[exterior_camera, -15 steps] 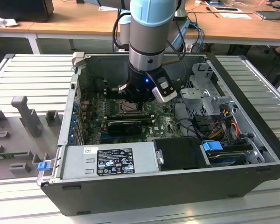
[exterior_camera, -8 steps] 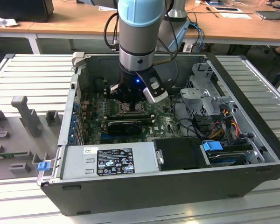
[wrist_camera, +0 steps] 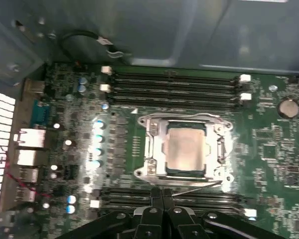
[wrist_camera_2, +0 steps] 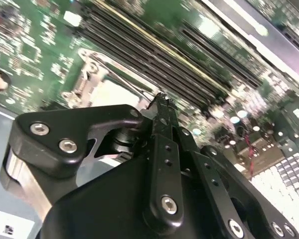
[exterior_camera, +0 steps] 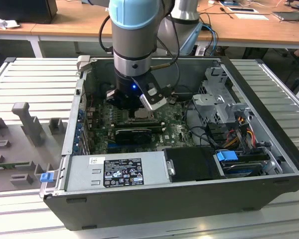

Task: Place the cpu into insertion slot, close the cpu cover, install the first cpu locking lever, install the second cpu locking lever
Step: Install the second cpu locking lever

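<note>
Arm (exterior_camera: 132, 45) reaching straight down, tool (wrist_camera: 162, 196) fingers pressed together

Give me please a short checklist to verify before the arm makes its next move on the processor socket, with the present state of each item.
1. Chip lies flat in the socket: ok, its pale face shows square inside the frame.
2. Cover closed over the chip: ok, the metal frame lies around it.
3. Locking levers latched: cannot tell; a thin wire lever lies along the socket edge nearest the pincer.
4. Pincer holds nothing: ok, fingers together, nothing between them.
5. Pincer clear of the memory slots: cannot tell; those slots are on both sides of the socket, one bank beneath the pincer.
6. Arm inside the computer case, above the green board: ok.
</note>
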